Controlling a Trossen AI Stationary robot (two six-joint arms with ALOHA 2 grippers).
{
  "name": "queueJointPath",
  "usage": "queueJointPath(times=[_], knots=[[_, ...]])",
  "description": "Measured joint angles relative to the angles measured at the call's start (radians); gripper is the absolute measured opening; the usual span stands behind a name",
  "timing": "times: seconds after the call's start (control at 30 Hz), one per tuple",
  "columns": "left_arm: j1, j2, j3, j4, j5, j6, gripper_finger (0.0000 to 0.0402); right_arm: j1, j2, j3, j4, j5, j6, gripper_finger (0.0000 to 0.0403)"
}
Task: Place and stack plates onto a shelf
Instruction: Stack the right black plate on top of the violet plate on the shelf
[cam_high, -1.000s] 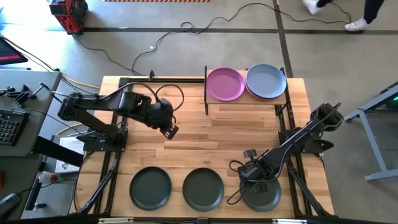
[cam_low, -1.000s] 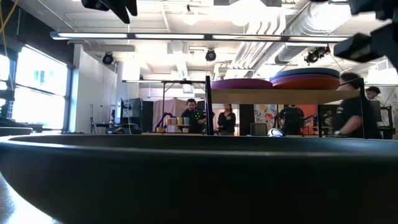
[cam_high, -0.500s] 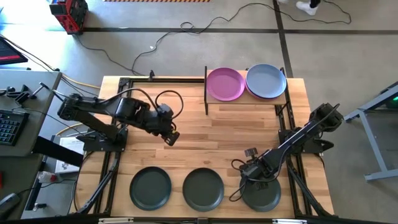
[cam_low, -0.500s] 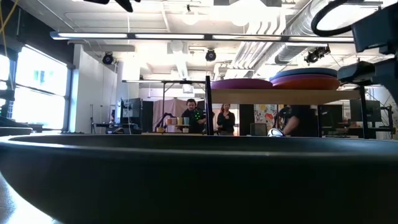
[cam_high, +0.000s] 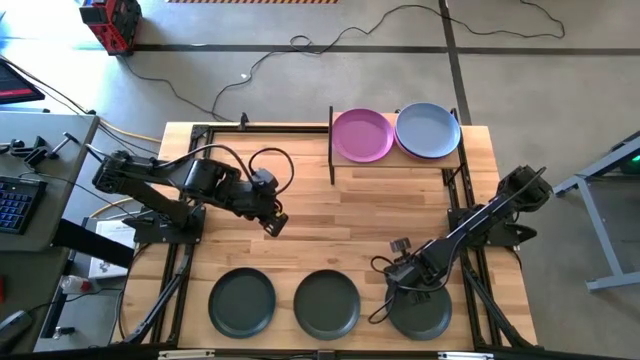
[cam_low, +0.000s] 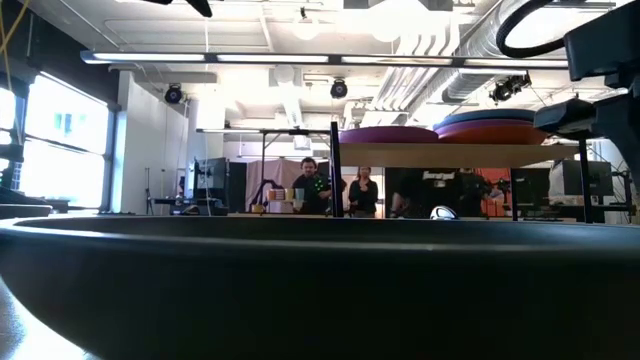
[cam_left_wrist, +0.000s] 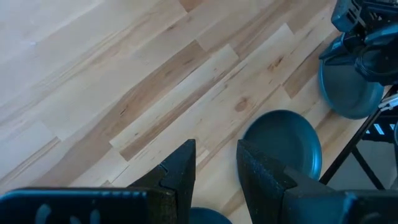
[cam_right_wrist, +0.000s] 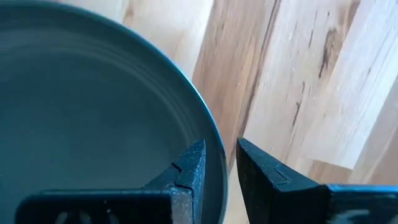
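Observation:
Three dark plates lie flat along the table's near edge: left (cam_high: 241, 302), middle (cam_high: 327, 303) and right (cam_high: 420, 313). On the shelf (cam_high: 395, 163) at the far edge sit a purple plate (cam_high: 362, 135) and a pale blue-grey plate (cam_high: 428, 130). The low view shows that blue-grey plate (cam_low: 490, 117) resting on an orange-red one (cam_low: 490, 133). My right gripper (cam_high: 405, 278) is open at the right dark plate's far-left rim (cam_right_wrist: 211, 134), one finger over the plate and one outside it. My left gripper (cam_high: 272, 222) is open, above bare wood left of centre.
The shelf's black rods (cam_high: 331, 145) stand up at its corners. Cables loop by both arms. A dark plate's rim (cam_low: 320, 290) fills the low view's foreground. Bare planks (cam_high: 360, 215) lie between the near plates and the shelf. People stand in the room behind.
My left gripper has drawn a little toward the table's near edge. My right arm has come lower over the right dark plate, showing larger at the right of the low view. No plate has moved.

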Motion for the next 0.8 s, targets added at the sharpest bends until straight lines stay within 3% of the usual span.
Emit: queueJointPath(times=[0.8], knots=[[0.000, 0.000, 0.000, 0.000, 0.000, 0.000, 0.0106, -0.007, 0.035, 0.000, 0.046, -0.018, -0.082, 0.0068]])
